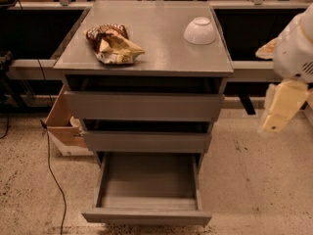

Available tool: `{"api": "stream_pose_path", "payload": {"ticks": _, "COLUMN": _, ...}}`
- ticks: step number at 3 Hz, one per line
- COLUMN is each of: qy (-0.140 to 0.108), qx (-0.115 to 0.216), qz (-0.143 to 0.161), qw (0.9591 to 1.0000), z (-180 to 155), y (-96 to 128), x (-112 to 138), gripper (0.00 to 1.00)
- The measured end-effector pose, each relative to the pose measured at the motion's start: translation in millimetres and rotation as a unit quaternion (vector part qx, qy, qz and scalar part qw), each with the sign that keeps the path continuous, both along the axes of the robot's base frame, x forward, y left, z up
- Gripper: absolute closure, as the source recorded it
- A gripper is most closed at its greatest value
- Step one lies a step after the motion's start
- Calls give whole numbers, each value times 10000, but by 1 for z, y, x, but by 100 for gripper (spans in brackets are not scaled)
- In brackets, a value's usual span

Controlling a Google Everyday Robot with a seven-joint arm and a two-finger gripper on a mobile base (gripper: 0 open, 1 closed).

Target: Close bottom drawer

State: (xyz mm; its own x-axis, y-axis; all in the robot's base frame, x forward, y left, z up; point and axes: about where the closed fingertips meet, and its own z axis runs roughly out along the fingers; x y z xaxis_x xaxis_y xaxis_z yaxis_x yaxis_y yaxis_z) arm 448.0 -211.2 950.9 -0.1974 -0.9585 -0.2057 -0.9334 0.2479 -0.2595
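A grey cabinet (146, 48) with three drawers stands in the middle. Its bottom drawer (146, 215) is pulled far out toward me and is empty inside. The middle drawer (146, 142) and top drawer (144, 106) stick out a little. My gripper (279, 112), cream and white, hangs at the right edge of the view. It is beside the cabinet at about the top drawer's height, well above and to the right of the bottom drawer. It touches nothing.
A crumpled snack bag (113, 44) and an upturned white bowl (200, 31) lie on the cabinet top. A cardboard box (63, 126) and a black cable (51, 170) are on the floor to the left. Dark benches stand behind.
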Motion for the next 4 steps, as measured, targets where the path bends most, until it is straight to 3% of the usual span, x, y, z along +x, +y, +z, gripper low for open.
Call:
{"api": "stream_pose_path", "payload": {"ticks": 2, "qy": -110, "qx": 77, "qz": 647, "qw": 9978, "z": -147, "y": 39, "x": 46, "gripper": 0}}
{"api": "stream_pose_path", "payload": {"ticks": 4, "qy": -101, "qx": 97, "qz": 716, "qw": 9973, "z": -148, "y": 41, "x": 46, "gripper": 0}}
